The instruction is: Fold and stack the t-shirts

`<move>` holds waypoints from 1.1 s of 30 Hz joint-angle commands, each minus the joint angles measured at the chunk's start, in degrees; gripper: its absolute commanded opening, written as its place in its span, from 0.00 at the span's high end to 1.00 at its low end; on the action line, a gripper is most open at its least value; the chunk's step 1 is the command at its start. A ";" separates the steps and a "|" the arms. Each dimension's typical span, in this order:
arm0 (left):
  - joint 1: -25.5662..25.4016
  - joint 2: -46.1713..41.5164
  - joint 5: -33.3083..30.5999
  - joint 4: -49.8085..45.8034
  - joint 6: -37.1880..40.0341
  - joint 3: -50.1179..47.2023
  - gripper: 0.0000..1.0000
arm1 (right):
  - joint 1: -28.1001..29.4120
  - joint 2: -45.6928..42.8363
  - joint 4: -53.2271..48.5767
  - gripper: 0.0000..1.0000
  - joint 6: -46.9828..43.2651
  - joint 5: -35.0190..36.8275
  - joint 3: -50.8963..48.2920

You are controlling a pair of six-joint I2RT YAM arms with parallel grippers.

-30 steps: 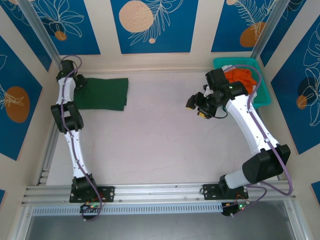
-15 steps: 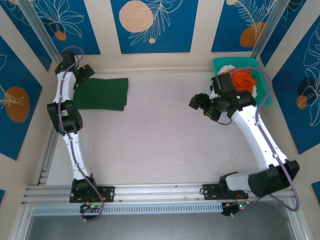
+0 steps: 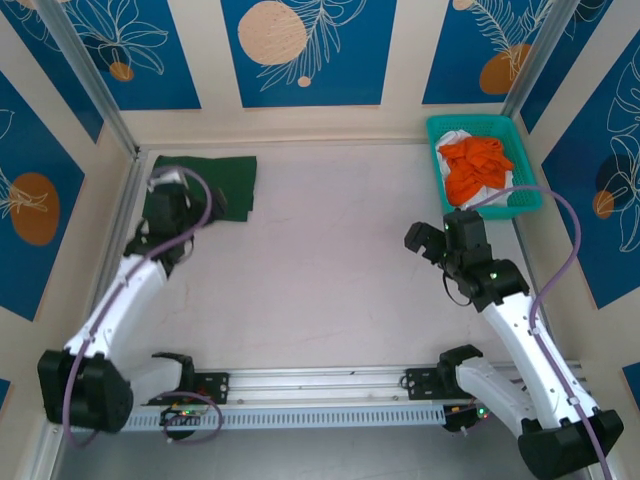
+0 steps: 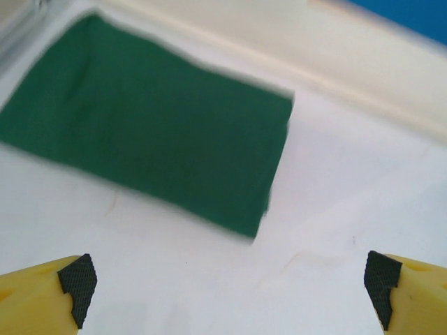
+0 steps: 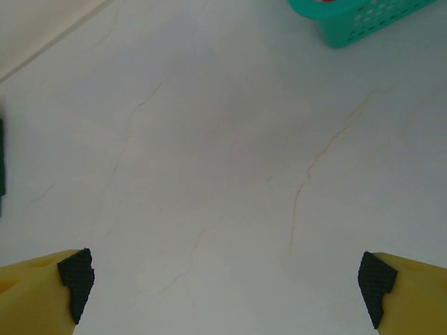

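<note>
A dark green t-shirt [image 3: 222, 178] lies folded flat at the far left of the table; in the left wrist view the green t-shirt [image 4: 154, 143] is a neat rectangle ahead of the fingers. My left gripper [image 3: 203, 207] hovers at its near edge, open and empty, and the left gripper [image 4: 229, 289] has only bare table between its pads. An orange t-shirt [image 3: 476, 163] and a white t-shirt [image 3: 455, 138] lie crumpled in the teal basket [image 3: 480, 122]. My right gripper [image 3: 424, 241] is open and empty over bare table, nearer than the basket; the right gripper [image 5: 223, 286] holds nothing.
The teal mesh basket [image 5: 356, 21] stands in the far right corner against the wall. Walls close in the table at the back and both sides. The white table [image 3: 320, 260] runs between the two arms.
Both arms have drawn back toward the near edge. The left gripper came off the green t-shirt's far left end, the right gripper moved a little to the right and nearer, and both jaws opened wider.
</note>
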 commanded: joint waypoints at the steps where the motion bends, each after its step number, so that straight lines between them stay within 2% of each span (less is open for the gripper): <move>1: -2.64 -10.11 -10.52 5.41 3.43 -11.81 0.00 | -0.26 -0.61 7.53 0.01 -4.36 7.67 -5.22; 3: -2.66 -17.21 -14.27 5.29 3.19 -18.81 0.00 | -0.19 -0.08 9.58 0.01 -3.16 12.33 -8.52; 6: -2.58 -24.30 -17.14 2.57 4.11 -24.39 0.00 | 0.21 0.78 14.75 0.01 -6.22 13.03 -13.18; 7: -2.66 -25.57 -16.53 1.75 5.16 -25.24 0.00 | 0.70 1.04 15.73 0.01 -6.71 12.73 -14.08; 9: -2.40 -27.16 -18.17 -1.28 2.43 -25.83 0.00 | 2.22 1.93 18.44 0.01 -8.69 12.33 -16.43; 13: -2.16 -26.28 -21.23 2.22 1.58 -26.58 0.00 | 3.44 5.85 21.64 0.01 -11.59 11.84 -16.56; 15: -1.22 -22.56 -19.63 10.76 6.26 -27.09 0.00 | 3.02 9.78 26.17 0.01 -14.10 12.23 -15.57; 18: 0.81 -11.41 -15.74 16.95 12.60 -23.62 0.00 | -1.69 15.92 32.26 0.01 -20.25 1.29 -13.46; 20: 1.88 -3.94 -12.81 19.99 16.63 -20.87 0.00 | -4.22 19.50 35.83 0.01 -21.44 -1.68 -12.13; 24: 5.58 6.04 -5.04 33.27 17.94 -21.79 0.00 | -7.07 26.61 45.04 0.01 -25.79 -2.18 -10.93; 26: 7.07 10.07 -4.42 36.38 16.82 -21.33 0.00 | -8.68 30.19 48.76 0.01 -26.97 -3.83 -10.91; 31: 7.53 18.53 1.60 42.85 21.09 -18.91 0.00 | -11.70 32.68 64.03 0.01 -29.09 -14.39 -17.91; 33: 7.45 20.18 2.90 42.91 23.68 -17.43 0.00 | -11.98 32.15 66.76 0.01 -32.26 -18.44 -19.14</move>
